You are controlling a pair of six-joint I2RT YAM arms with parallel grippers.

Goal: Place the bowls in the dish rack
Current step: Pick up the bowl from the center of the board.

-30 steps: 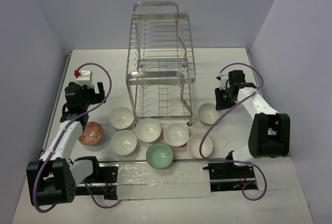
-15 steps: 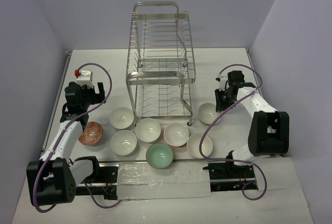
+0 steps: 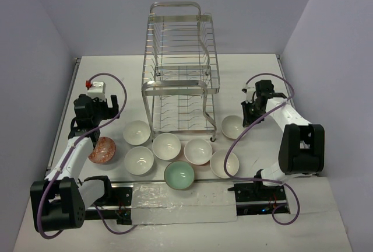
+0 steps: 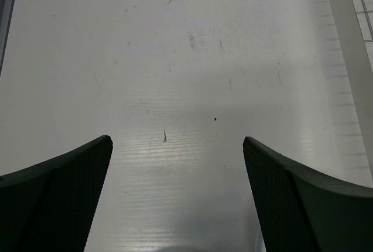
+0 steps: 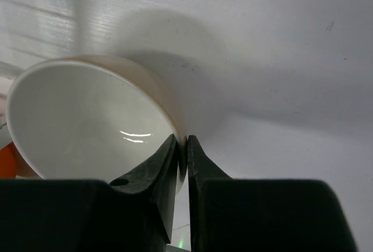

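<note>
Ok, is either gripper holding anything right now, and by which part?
The right gripper pinches the white bowl by its rim, one finger inside and one outside. The left gripper is open and holds nothing.

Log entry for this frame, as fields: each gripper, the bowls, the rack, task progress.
left gripper: open, holding nothing, over bare table
right gripper: shut on the rim of a white bowl, one finger inside, one outside
white bowl location: just right of the dish rack
other bowls: seven on the table in front of the rack, including a green bowl and a red bowl
dish rack contents: no bowls
progress: none loaded yet
</note>
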